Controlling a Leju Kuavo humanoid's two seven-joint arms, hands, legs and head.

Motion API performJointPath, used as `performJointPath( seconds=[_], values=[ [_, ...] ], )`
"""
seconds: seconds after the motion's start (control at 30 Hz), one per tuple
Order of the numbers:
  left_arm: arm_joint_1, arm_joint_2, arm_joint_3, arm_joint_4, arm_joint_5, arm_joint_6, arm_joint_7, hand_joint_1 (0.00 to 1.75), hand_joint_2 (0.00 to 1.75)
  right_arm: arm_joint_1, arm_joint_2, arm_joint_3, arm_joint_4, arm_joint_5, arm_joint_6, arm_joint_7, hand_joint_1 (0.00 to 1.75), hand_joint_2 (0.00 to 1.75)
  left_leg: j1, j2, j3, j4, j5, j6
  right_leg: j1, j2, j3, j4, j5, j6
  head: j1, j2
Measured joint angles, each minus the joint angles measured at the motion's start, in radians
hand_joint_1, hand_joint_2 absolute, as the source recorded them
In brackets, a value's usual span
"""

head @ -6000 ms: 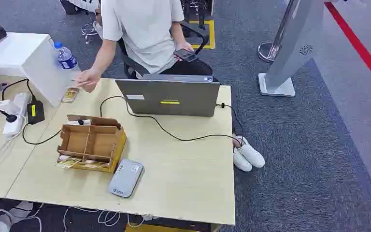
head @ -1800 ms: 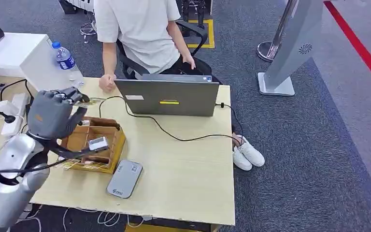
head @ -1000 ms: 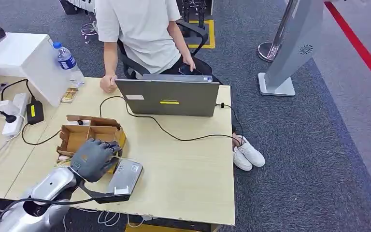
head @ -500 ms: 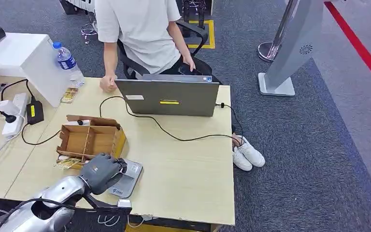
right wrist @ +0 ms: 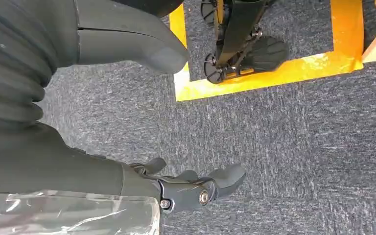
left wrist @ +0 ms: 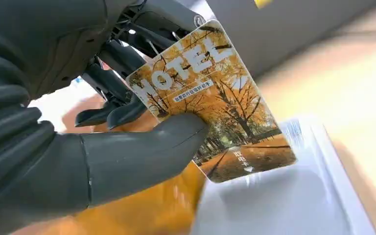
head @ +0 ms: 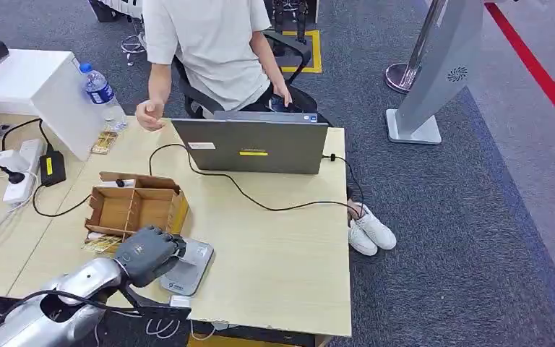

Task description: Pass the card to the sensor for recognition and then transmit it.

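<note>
Left hand (head: 147, 254): clamped on the hotel card (left wrist: 210, 100), pinched between thumb and fingers.
Card: held just above the grey card reader (head: 191, 264) on the worktop (head: 274, 246).
Right hand (right wrist: 142, 44): hung over carpet, fingers apart, nothing held.

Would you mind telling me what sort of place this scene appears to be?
Probably an office or lab set up as a mock hotel front desk: a wooden desk on grey carpet, a laptop with a person seated behind it, and a grey card reader under the left hand, which holds a hotel card.
</note>
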Motion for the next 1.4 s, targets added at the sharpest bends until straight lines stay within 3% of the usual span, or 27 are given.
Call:
performJointPath(
  seconds=[0.1,0.17,0.37,0.47,0.57,0.8,0.9,1.0,1.2,1.4],
  values=[
    [-0.001,-0.088,0.031,-0.035,-0.084,0.24,0.031,1.75,1.75,-0.001,0.002,-0.001,0.0,0.012,0.002,-0.007,0.0,1.75,0.0,-0.002,-0.001,0.0,0.001,0.001,0.0,-0.002,0.001,0.0,0.0,0.0,0.001,0.0],
    [-0.008,-0.133,0.076,-0.086,-0.13,0.354,0.049,1.75,1.75,-0.004,0.004,-0.001,0.0,0.023,0.001,-0.009,0.0,1.75,0.0,-0.001,-0.002,0.0,0.001,0.001,0.0,-0.002,0.001,0.0,0.0,0.001,0.003,0.0],
    [-0.05,-0.187,0.252,-0.158,-0.117,0.499,0.019,1.75,1.75,-0.017,0.019,0.007,0.0,0.065,-0.014,0.01,0.0,1.75,0.0,-0.001,-0.001,0.0,0.001,0.0,0.0,-0.001,0.0,0.0,0.001,0.0,0.002,0.0],
    [-0.108,-0.188,0.376,-0.145,-0.084,0.493,-0.011,1.75,1.75,-0.034,0.032,0.013,0.002,0.076,-0.019,0.024,0.0,1.75,0.001,-0.001,0.0,0.0,0.002,-0.001,0.001,-0.002,0.0,0.001,0.001,0.0,0.0,0.0],
    [-0.148,-0.193,0.449,-0.121,-0.076,0.486,-0.027,1.75,1.75,-0.044,0.039,0.019,0.002,0.076,-0.019,0.027,0.0,1.75,0.001,-0.001,0.0,0.0,0.003,-0.003,0.001,-0.001,0.0,0.002,0.001,0.0,0.0,0.0],
    [-0.161,-0.202,0.492,-0.101,-0.078,0.485,-0.035,1.75,1.75,-0.048,0.04,0.029,0.003,0.077,-0.019,0.027,0.0,1.75,0.001,-0.001,-0.001,0.0,0.003,-0.002,0.001,-0.001,0.0,0.002,0.001,0.0,0.0,0.0],
    [-0.18,-0.204,0.501,-0.08,-0.109,0.452,0.005,1.75,1.75,-0.048,0.041,0.032,0.003,0.077,-0.018,0.027,0.0,1.75,0.001,-0.001,-0.001,0.0,0.003,-0.002,0.001,-0.002,-0.001,0.001,0.001,0.0,0.0,0.0],
    [-0.279,-0.205,0.504,0.047,-0.165,0.404,0.06,1.75,1.75,-0.051,0.041,0.034,0.003,0.082,-0.006,0.036,0.0,1.75,0.001,-0.003,-0.001,0.0,0.004,-0.003,0.001,-0.004,-0.001,0.001,0.001,0.0,0.0,0.0],
    [-0.482,-0.207,0.504,0.394,-0.188,0.45,0.053,1.75,1.75,-0.061,0.041,0.049,0.003,0.092,0.002,0.052,0.0,1.75,0.001,0.0,0.0,0.0,0.005,-0.004,0.001,0.0,-0.001,0.003,0.004,-0.003,0.0,0.0],
    [-0.529,-0.212,0.504,0.535,-0.184,0.443,0.042,1.75,1.75,-0.061,0.041,0.058,0.003,0.09,0.0,0.055,0.0,1.75,0.001,0.0,-0.002,0.0,0.005,-0.004,0.001,0.0,-0.003,0.003,0.004,-0.003,0.0,0.0]
  ],
)
